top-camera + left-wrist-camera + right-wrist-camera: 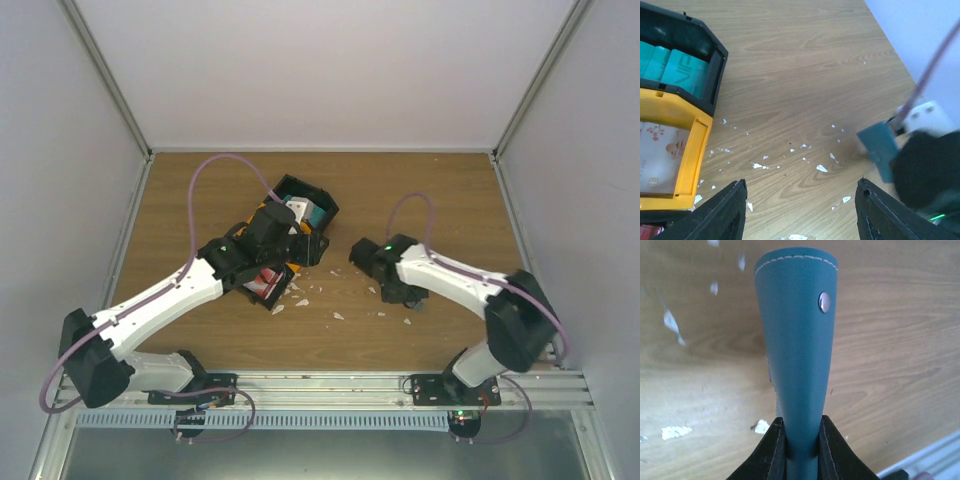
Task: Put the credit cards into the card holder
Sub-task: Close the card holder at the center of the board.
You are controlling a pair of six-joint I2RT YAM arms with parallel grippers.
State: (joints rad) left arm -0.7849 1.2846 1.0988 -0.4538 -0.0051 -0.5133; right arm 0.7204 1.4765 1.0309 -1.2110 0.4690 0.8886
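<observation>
My right gripper (801, 440) is shut on the slate-blue card holder (797, 355), which is tilted above the table with its snap button facing up. The holder also shows in the left wrist view (880, 147), held up by the right gripper (405, 295). My left gripper (802, 210) is open and empty, high over the bare wood just right of the bin; in the top view it (308, 248) is beside the bin. Teal credit cards (675, 72) lie in the bin's black compartment. A white card with red marks (660, 160) lies in the yellow one.
The black-and-orange bin (300, 195) sits left of the table's centre, partly under my left arm. Small white scraps (335, 315) are scattered on the wood between the two arms and also show in the left wrist view (821, 168). White walls enclose the table.
</observation>
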